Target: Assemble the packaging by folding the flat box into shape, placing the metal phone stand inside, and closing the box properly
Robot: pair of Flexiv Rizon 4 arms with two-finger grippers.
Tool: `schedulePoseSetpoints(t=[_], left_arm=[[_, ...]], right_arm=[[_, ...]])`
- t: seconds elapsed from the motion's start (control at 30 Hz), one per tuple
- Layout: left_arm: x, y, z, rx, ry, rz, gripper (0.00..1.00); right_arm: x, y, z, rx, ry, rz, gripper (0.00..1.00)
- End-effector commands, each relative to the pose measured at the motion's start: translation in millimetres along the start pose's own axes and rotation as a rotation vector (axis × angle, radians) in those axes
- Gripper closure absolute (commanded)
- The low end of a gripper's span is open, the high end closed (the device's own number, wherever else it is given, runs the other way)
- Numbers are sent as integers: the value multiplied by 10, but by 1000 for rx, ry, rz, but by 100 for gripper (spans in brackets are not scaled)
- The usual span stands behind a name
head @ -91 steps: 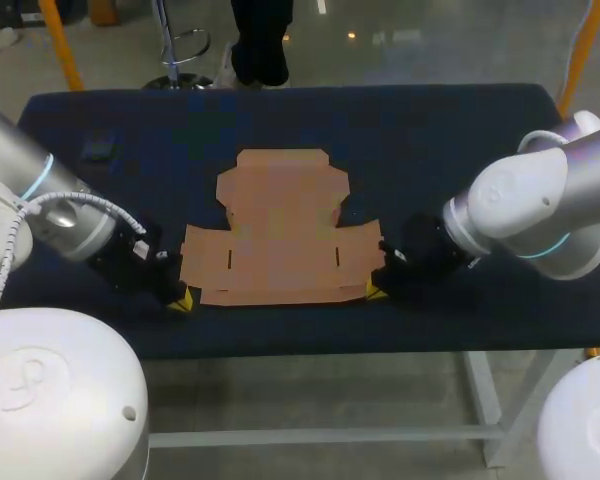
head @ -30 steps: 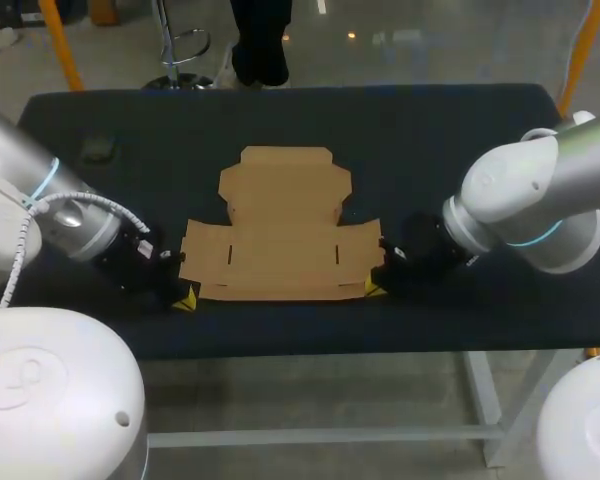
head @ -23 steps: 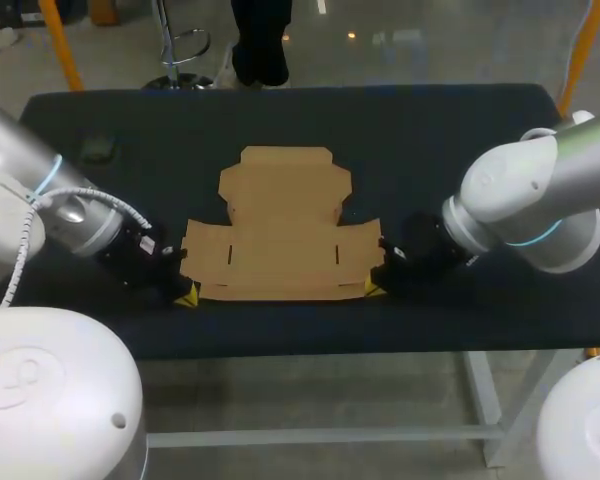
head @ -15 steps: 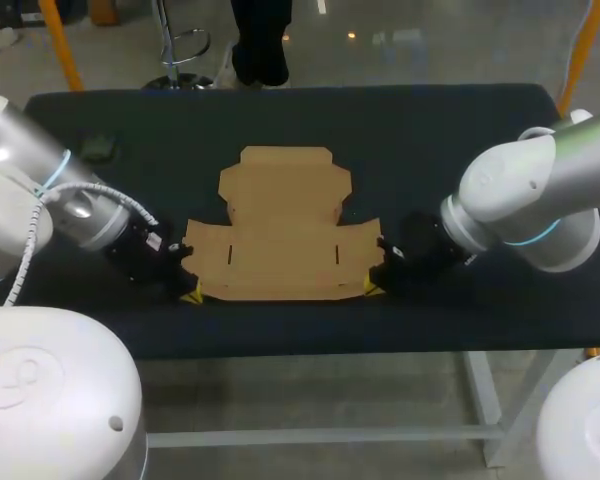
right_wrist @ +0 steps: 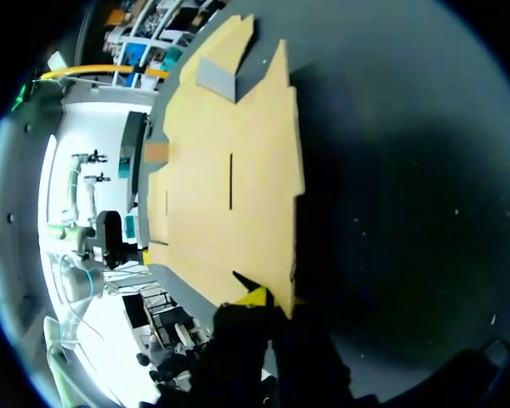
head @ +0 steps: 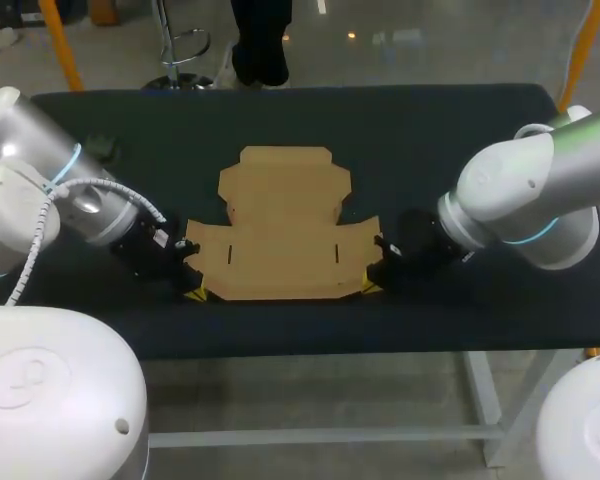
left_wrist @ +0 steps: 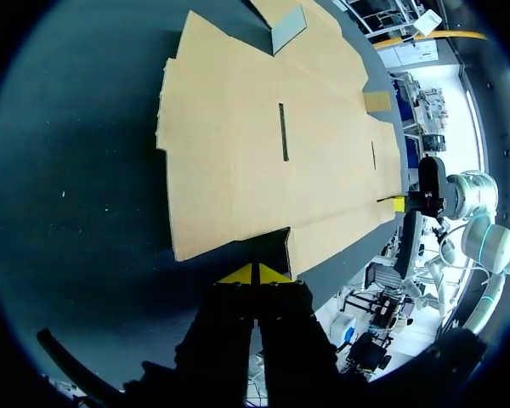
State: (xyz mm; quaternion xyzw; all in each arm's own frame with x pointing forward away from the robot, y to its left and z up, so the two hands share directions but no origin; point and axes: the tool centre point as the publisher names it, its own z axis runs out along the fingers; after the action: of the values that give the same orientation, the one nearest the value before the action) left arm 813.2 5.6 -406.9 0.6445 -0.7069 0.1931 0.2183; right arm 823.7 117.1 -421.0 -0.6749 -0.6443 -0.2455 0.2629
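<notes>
Your flat box [head: 283, 225] lies near the table's [head: 430, 120] middle. Your left gripper [left_wrist: 253, 274], tips pressed together, sits against the box's front-left corner; your right gripper [right_wrist: 272, 297] pinches its front-right corner.

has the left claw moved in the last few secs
Yes. The left claw has slid rightward in the head view, closing on the near left corner of the flat box, which has hardly shifted.
</notes>
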Motion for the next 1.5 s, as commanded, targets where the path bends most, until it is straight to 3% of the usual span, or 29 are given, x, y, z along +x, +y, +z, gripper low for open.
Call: schedulePoseSetpoints(t=[0.03,0.57,1.5], left_arm=[[33,20,-30,5,-14,0,100],[55,29,0,1,-26,9,100],[179,-2,-63,30,-46,39,100]], right_arm=[[28,-16,-24,-6,-2,-3,100],[52,-28,-25,-19,20,58,100],[172,-34,-53,-42,12,35,100]])
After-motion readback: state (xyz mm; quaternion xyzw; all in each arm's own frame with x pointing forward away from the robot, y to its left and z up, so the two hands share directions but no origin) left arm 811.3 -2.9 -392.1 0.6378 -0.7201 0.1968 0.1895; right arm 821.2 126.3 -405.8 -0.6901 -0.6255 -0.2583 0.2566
